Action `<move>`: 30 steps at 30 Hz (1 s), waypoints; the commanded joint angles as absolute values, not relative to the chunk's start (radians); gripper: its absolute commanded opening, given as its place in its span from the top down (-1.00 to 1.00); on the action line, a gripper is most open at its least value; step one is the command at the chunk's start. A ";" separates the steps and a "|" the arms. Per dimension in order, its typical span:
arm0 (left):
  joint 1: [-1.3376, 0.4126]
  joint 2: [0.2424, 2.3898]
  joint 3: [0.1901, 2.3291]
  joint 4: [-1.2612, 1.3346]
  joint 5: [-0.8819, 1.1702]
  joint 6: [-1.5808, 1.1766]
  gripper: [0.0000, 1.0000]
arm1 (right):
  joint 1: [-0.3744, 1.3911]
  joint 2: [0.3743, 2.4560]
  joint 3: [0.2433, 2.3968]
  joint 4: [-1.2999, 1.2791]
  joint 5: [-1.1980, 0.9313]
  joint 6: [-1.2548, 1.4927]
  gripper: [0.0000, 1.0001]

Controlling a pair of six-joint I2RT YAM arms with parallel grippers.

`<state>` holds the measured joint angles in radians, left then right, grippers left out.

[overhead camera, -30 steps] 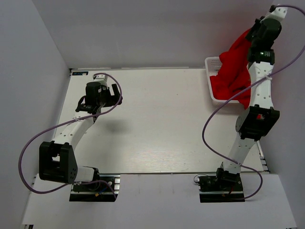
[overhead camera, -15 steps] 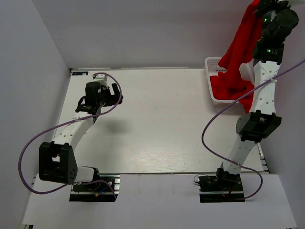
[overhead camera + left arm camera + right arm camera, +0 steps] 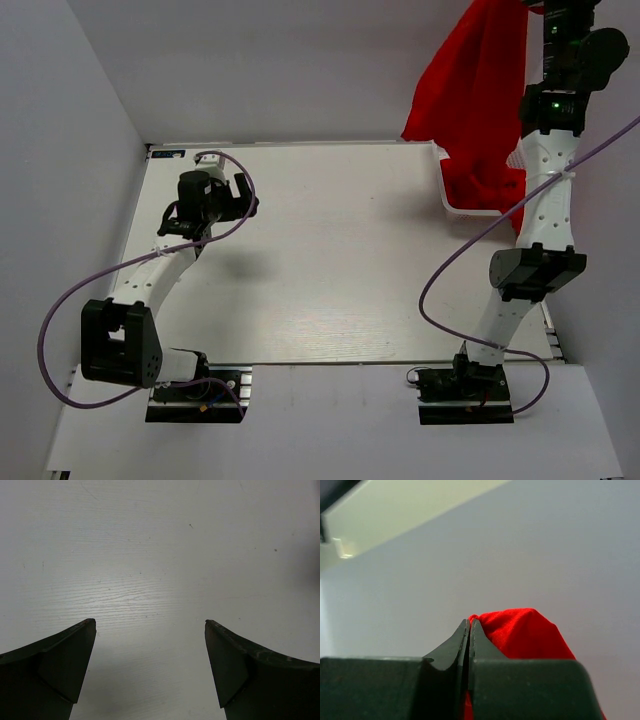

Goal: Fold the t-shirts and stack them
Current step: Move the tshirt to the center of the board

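A red t-shirt [image 3: 478, 75] hangs high over the table's far right corner, and my right gripper [image 3: 470, 622] is shut on a pinch of its cloth [image 3: 522, 635]. In the top view that gripper's fingertips are past the upper edge, and the shirt's lower hem drapes down toward the white basket [image 3: 441, 168]. More red t-shirt cloth [image 3: 482, 186] lies bunched inside the basket. My left gripper [image 3: 245, 198] hovers over the far left of the table, open, with only bare tabletop between its fingers [image 3: 70, 665].
The white lattice basket stands at the table's far right corner against the grey back wall. Grey walls close in on the left and right. Purple cables loop off both arms. The pale wooden table [image 3: 330, 270] stretches between the arms.
My right arm has risen and carried the red t-shirt up out of the basket, so it now hangs longer and further left. The left arm has not moved.
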<state>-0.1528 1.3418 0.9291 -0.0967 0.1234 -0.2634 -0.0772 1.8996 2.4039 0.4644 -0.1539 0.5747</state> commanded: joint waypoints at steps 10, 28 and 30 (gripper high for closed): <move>-0.138 1.227 0.925 -0.121 0.091 -0.255 -1.00 | 0.204 1.873 2.465 0.719 -0.235 0.698 1.00; -0.138 1.152 1.028 -0.586 -0.412 -0.492 -1.00 | 0.419 1.778 1.790 0.731 -0.434 0.499 1.00; -0.138 1.152 1.037 -0.612 -0.448 -0.526 -1.00 | 0.419 1.700 1.601 0.733 -0.437 0.459 1.00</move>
<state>-0.1448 1.1702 0.9974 -0.4969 -0.3145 -0.4473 0.4194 1.8069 1.7706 0.6502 -0.3901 0.5240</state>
